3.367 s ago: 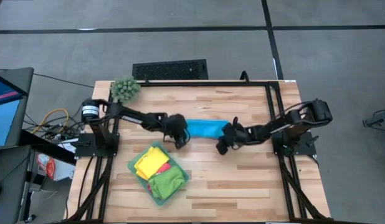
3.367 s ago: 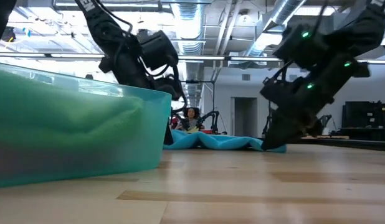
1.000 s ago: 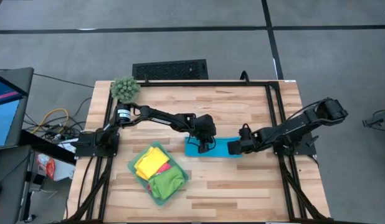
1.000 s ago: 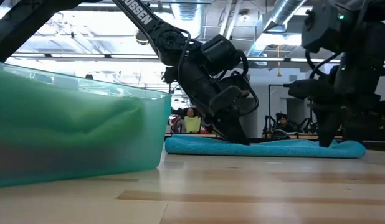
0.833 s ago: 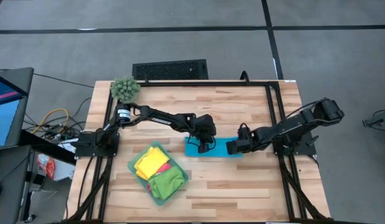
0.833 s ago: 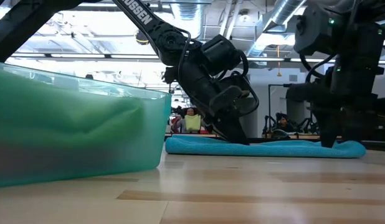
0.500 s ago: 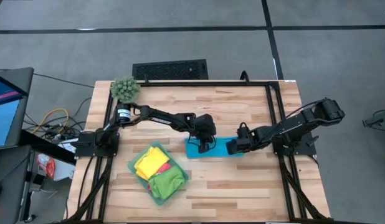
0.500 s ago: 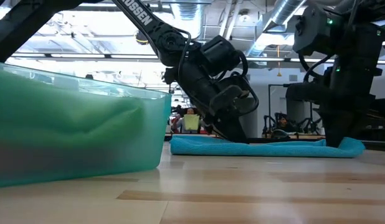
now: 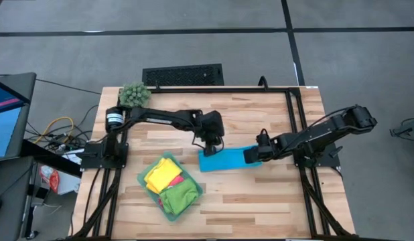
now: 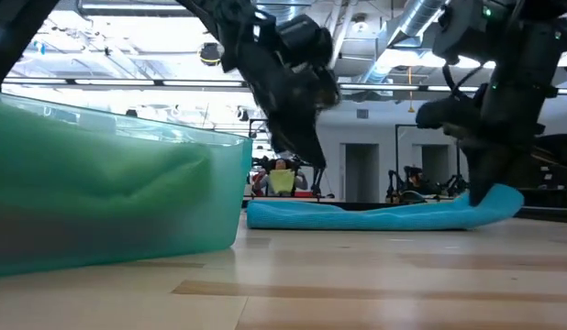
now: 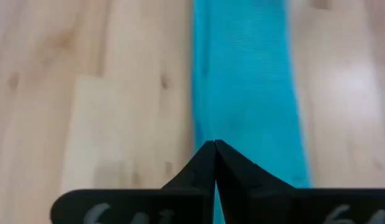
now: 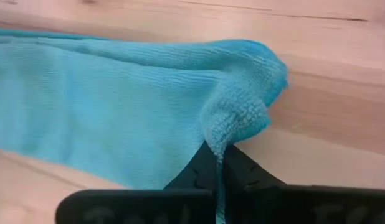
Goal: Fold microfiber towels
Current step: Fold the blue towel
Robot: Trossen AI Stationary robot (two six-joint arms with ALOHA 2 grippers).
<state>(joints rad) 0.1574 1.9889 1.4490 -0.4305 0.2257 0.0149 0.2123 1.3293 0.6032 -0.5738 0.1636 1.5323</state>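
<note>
A bright blue microfiber towel [image 9: 224, 159] lies folded into a long strip mid-table, its left end flat on the wood [image 10: 274, 215]. My left gripper [image 9: 212, 143] hangs shut just above that left end, clear of the cloth [image 11: 242, 81]; in the low view its tips [image 10: 313, 167] stand well over the towel. My right gripper [image 9: 254, 155] is shut on the towel's right end. Yellow [image 9: 161, 175], pink [image 9: 176, 181] and green [image 9: 180, 197] towels lie bunched in the teal tray [image 9: 143, 178]. My right gripper pinches the towel's right end at a bunched corner fold [image 12: 233, 121] between its two fingers, which come steeply from above. That end [image 10: 496, 203] is raised a little off the table and curls up, while the rest of the strip lies on the wood.
The translucent teal tray [image 10: 109, 183] stands at the near left. A spiky green plant ball [image 9: 134, 95] sits at the far left corner. Bare wood shows on the near right [image 9: 260, 201] and the far middle [image 9: 240, 110].
My left gripper, still shut, has risen off the towel's left part and moved toward the right. My right gripper has taken hold of the towel's right end and lifted it slightly; that end now curls up while the left end stays on the table.
</note>
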